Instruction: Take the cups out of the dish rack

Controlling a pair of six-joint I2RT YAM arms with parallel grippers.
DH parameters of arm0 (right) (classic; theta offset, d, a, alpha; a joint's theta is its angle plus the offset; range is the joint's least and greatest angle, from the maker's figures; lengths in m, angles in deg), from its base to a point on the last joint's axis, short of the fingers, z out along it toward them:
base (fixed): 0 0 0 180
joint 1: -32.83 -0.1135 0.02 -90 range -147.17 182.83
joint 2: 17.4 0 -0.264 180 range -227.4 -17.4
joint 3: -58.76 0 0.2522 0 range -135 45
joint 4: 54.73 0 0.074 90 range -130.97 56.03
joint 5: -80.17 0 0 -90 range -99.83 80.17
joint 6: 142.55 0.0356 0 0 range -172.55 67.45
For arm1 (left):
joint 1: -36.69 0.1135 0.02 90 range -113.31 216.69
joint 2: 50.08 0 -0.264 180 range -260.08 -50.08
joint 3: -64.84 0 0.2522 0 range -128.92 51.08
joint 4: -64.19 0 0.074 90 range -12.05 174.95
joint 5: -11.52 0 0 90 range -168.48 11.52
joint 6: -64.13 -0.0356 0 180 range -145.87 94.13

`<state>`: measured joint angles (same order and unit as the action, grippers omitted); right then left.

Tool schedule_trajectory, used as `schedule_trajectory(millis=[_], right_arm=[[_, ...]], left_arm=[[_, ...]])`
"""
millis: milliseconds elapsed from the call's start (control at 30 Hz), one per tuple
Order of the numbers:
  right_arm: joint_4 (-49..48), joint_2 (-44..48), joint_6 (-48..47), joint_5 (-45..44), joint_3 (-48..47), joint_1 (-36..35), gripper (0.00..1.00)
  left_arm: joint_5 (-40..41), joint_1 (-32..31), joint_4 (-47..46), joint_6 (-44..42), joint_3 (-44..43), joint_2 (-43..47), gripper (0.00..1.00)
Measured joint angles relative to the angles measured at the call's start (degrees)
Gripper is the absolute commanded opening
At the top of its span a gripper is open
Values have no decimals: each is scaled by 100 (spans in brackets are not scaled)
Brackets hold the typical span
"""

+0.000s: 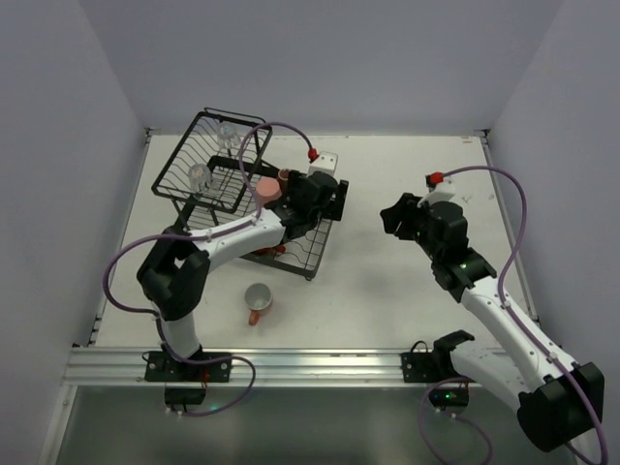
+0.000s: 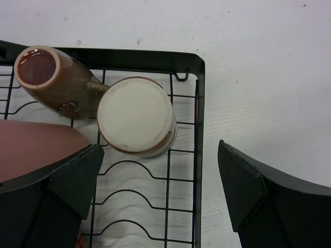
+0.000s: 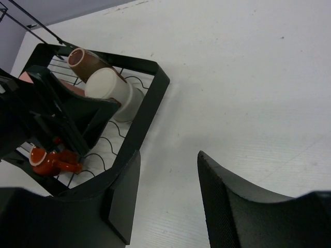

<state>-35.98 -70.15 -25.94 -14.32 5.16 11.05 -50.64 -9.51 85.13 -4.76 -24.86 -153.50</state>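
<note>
Two grippers of mine stood open, holding nothing. My left gripper (image 2: 159, 160) gaped wide above a corner of the dish rack (image 2: 199, 103), near the cream-and-brown cup (image 2: 137, 116), with the salmon tumbler (image 2: 31, 150) against one finger. My right gripper (image 3: 168, 173) was half spread over the white table (image 3: 248, 77). The rack sat at the table's far left, between pale walls.

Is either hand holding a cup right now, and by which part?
Neither. The left hand is open over the cream-and-brown cup in the dish rack, not gripping it; the right hand is empty over the table.
</note>
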Motion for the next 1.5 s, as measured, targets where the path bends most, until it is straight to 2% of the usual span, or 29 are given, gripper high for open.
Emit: schedule_trajectory(millis=[800,900,933,967,1133,1267,1500], right_arm=[[-127,251,81,442,98,7,52],[-168,254,81,531,98,7,52],[-175,256,81,553,98,7,52],[-186,258,81,562,98,4,52],[-245,260,83,579,98,7,52],[-249,260,83,586,98,7,52],[-389,358,214,844,122,7,54]], left_arm=[[85,407,-46,-269,-498,-835,100],[20,485,-50,-267,-498,-876,96],[-11,507,-52,-267,-498,-887,92],[-44,533,-63,-264,-498,-896,82],[-168,568,-205,-278,-496,-898,75],[-291,568,-317,-286,-494,-898,63],[-470,568,-448,-284,-378,-737,61]])
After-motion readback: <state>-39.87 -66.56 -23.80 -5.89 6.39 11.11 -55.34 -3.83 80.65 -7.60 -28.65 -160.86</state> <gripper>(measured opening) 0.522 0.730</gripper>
